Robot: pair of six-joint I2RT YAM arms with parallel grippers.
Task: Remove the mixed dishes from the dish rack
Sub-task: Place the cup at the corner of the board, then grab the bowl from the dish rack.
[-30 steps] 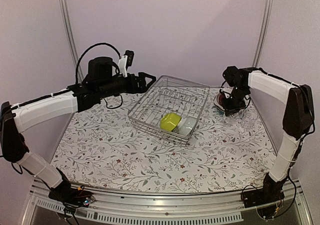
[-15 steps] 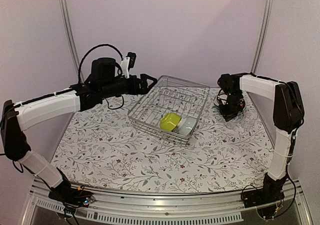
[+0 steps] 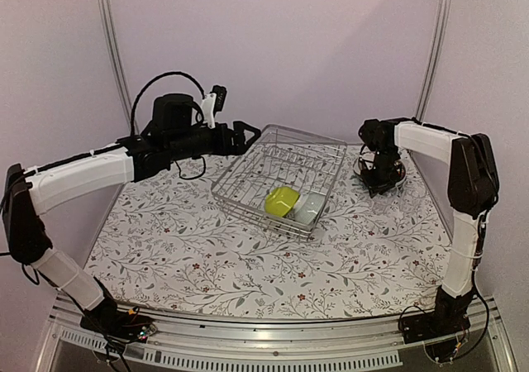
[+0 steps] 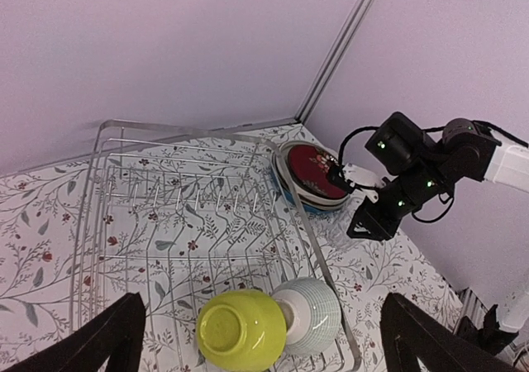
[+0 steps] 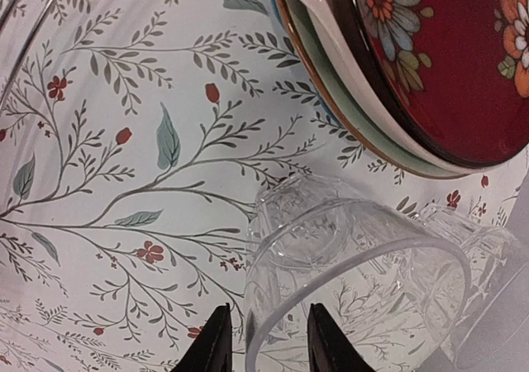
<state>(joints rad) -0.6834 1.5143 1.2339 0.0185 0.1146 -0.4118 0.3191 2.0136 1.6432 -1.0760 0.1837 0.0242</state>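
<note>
**Entry: unloading, glass placement stage**

- **Dish rack**: wire basket, mid worktop. Plate prongs bare. Holds two upturned items at its near end: yellow-green bowl and pale bowl, touching side by side.
- **Plates**: one stack on the worktop, just beside the rack's right side, dark red plate uppermost.
- **Clear glass**: out of the rack, just beside the plate stack on its near side. Contact with the stack cannot be told, nor whether its base rests on the worktop.
- **Right gripper**: jaws partly open, the glass's rim wall between them, one finger seemingly inside the mouth and one outside. It appears to be letting go of the glass.
- **Left gripper**: jaws spread wide, holding nothing, raised over the rack's far left corner with both bowls ahead of and below them.

**Step in hand (judged):** setting the glass down.

**Handling note:** seat the base flat and clear of the plate rims. Part the jaws only once the glass is supported, then lift straight out so the inner finger does not tip it. Thin glass is slippery and easily knocked.
</note>
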